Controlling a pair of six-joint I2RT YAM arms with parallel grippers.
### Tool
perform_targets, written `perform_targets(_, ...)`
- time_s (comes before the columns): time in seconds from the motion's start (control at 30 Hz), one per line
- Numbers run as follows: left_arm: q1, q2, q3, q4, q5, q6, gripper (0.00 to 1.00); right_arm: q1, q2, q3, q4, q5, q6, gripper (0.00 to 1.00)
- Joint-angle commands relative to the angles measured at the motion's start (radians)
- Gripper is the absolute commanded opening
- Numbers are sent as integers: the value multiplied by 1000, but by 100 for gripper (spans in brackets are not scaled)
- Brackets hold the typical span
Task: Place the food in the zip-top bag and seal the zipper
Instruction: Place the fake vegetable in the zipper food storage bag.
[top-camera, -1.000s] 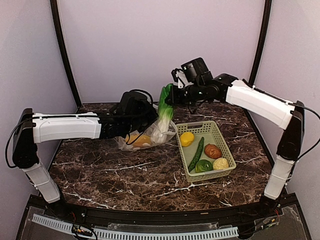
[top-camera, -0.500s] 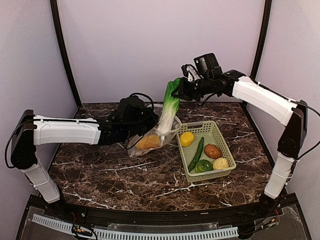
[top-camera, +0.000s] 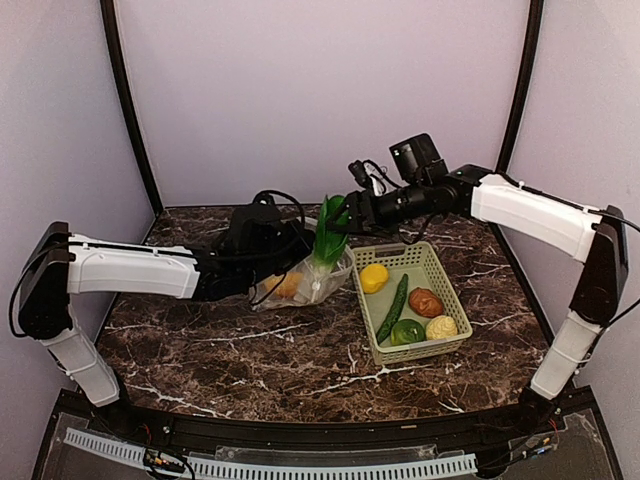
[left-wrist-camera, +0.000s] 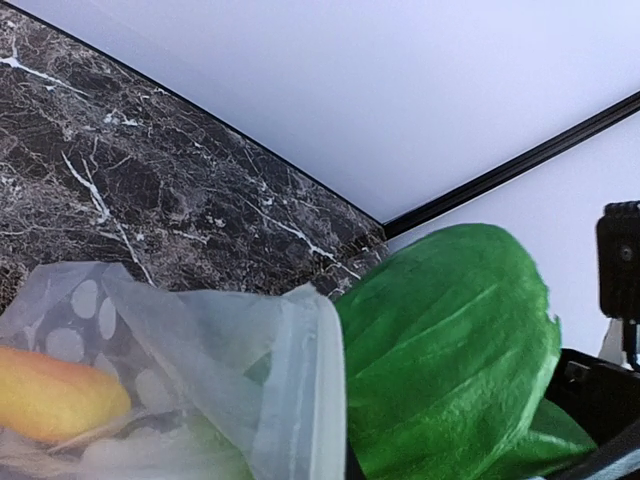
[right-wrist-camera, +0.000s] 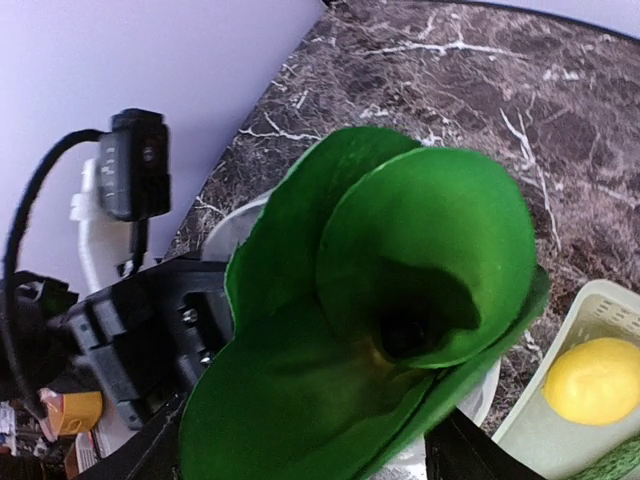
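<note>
The leek (top-camera: 326, 243) leans with its white end inside the zip-top bag (top-camera: 300, 288), at 9 o'clock of the basket (top-camera: 440, 262); the right hand (top-camera: 345, 222) is opening at its green top; the left hand (top-camera: 264, 268) meets the bag's 9 o'clock edge, grip hidden

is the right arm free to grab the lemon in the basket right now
Probably not yet: the right pincer is still opening at the leek, its base in the zip-top bag. The lemon itself lies uncovered in the basket.
</note>
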Motion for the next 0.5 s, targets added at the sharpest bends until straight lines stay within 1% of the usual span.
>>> perform_targets(0.0, -5, -67, -27, 52, -26, 26, 1, -76, -88, 15, 7, -129, -189, 75)
perform_targets(0.13, -5, -73, -32, 37, -6, 35, 1, -174, -89, 35, -8, -275, -288, 76)
perform_targets(0.2, -4, -76, -34, 23, 5, 44, 1, -189, -73, 63, -33, -301, -346, 77)
perform_targets(0.27, -5, -76, -33, 11, 19, 56, 1, -186, -44, 104, -71, -333, -413, 83)
perform_targets(0.3, -5, -75, -32, 5, 30, 66, 1, -181, -25, 127, -111, -333, -465, 91)
perform_targets(0.4, -5, -72, -30, -5, 48, 74, 1, -155, 33, 197, -232, -349, -610, 97)
perform_targets(0.47, -5, -71, -26, -13, 57, 81, 1, -132, 62, 225, -320, -353, -713, 99)
